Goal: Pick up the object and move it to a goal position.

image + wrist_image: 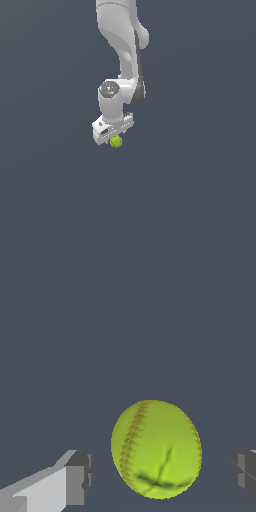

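The ball (156, 456) sits between the gripper (162, 473)'s wide-parted pads (80, 476), touching neither, so I judge centring before closing matters most.

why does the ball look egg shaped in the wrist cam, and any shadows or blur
Wrist view: the ball sits close to the lens and looks stretched; seams sharp, no blur. Exterior view: ball reads round under the gripper; flat lighting, no cast shadow visible.

Both renders are evenly and softly lit against a flat slate-blue backdrop, with no glare and no cast shadows on it. The glossy white robot arm (122, 45) shades gently toward one side. Edges look slightly jagged and low-resolution; the small yellow-green stitched ball (156, 448) shows coarse, smeared texture up close.
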Robot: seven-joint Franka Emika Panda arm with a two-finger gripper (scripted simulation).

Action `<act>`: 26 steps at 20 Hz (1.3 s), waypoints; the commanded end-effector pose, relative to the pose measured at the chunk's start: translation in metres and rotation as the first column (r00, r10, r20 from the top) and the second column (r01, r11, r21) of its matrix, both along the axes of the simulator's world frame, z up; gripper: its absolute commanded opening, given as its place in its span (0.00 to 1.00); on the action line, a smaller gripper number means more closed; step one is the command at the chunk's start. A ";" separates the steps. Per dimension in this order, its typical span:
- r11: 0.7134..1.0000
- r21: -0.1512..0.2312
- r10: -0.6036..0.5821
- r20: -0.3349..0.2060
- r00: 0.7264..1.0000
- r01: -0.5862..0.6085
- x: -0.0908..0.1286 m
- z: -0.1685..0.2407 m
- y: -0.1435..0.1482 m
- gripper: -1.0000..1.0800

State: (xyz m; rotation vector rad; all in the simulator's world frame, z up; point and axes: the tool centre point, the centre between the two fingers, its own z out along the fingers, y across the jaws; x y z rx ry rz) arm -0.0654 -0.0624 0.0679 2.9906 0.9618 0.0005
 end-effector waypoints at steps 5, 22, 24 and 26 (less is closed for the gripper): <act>1.000 0.000 0.002 0.000 1.000 -0.002 0.000 -0.024 0.000 0.96; 1.000 -0.001 0.001 0.001 1.000 -0.001 0.000 -0.023 0.001 0.00; 1.000 -0.001 0.001 0.001 1.000 -0.001 -0.001 -0.020 0.003 0.00; 1.000 -0.001 0.001 0.001 1.000 -0.001 -0.002 -0.014 0.006 0.00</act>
